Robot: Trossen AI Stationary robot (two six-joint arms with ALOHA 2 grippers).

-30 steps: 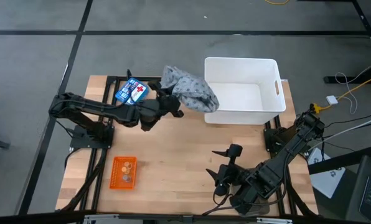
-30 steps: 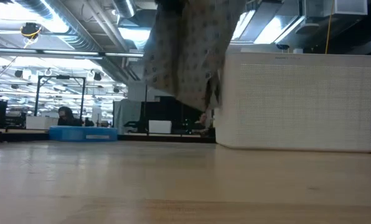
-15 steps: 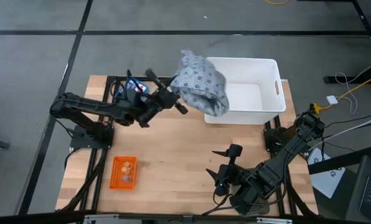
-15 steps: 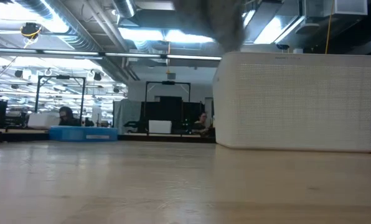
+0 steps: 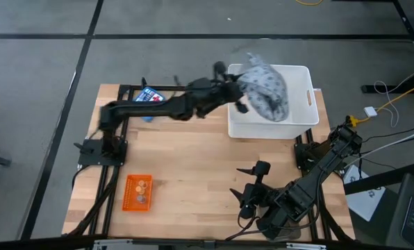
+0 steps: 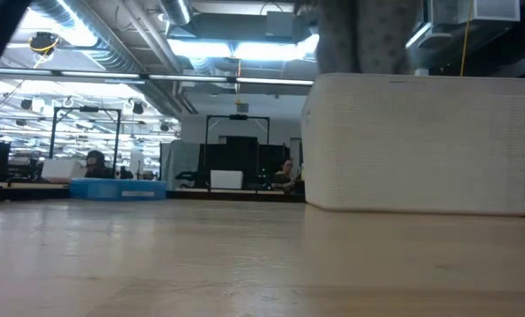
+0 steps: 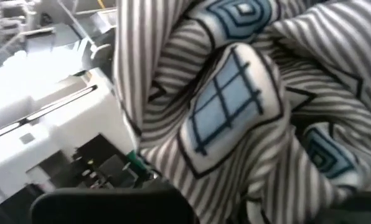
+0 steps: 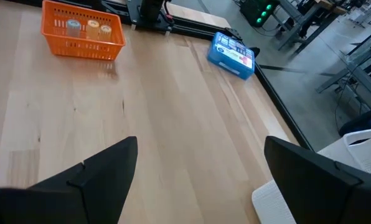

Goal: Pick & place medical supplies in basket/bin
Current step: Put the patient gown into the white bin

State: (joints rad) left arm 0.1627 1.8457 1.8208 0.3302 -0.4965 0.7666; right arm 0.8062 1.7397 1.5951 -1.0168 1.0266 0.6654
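Basket (image 5: 138, 192) sits at the table's near-left with small rolls in it. Left gripper (image 5: 236, 88) reaches out over the bin (image 5: 308, 97), pinching the grey patterned cloth (image 5: 266, 93) so it hangs above the opening for a drop; cloth bunched, striped with blue squares. Right gripper (image 8: 195, 168) spread, idle near front edge
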